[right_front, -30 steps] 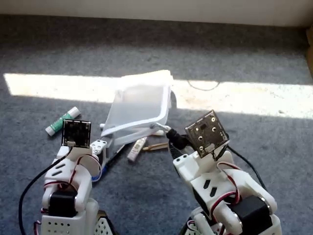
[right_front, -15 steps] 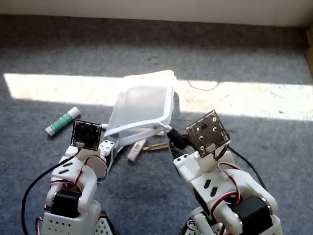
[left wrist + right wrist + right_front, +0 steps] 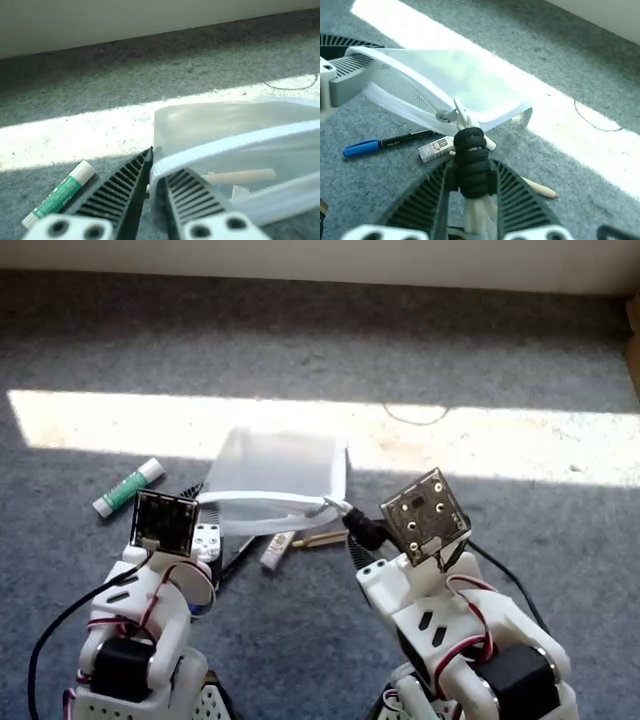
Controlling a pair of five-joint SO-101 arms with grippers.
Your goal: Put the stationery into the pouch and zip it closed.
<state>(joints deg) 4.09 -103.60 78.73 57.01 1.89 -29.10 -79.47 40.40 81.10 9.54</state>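
Observation:
The translucent white pouch (image 3: pixel 277 468) is held up above the carpet, its zipper edge stretched between both arms. My left gripper (image 3: pixel 153 164) is shut on the zipper edge at the pouch's (image 3: pixel 235 132) left corner. My right gripper (image 3: pixel 470 167) is shut on a black cord loop (image 3: pixel 469 150) tied to the zipper pull (image 3: pixel 461 116) at the pouch's (image 3: pixel 455 80) right corner. A green glue stick (image 3: pixel 128 487) lies left of the pouch. A blue pen (image 3: pixel 385 145), a small white eraser (image 3: pixel 438 148) and a pencil (image 3: pixel 538 188) lie on the carpet in front of the pouch.
Grey carpet (image 3: pixel 450 350) covers the floor, crossed by a bright sunlit band (image 3: pixel 500 440). A thin wire (image 3: pixel 415 420) lies beyond the pouch. A pale wall base (image 3: pixel 320 260) runs along the far edge. Open carpet stretches right of the right arm.
The pouch has shifted from a tilted pose to hang flatter. My left gripper shifted right and then back left, and the zipper edge is now drawn out straight.

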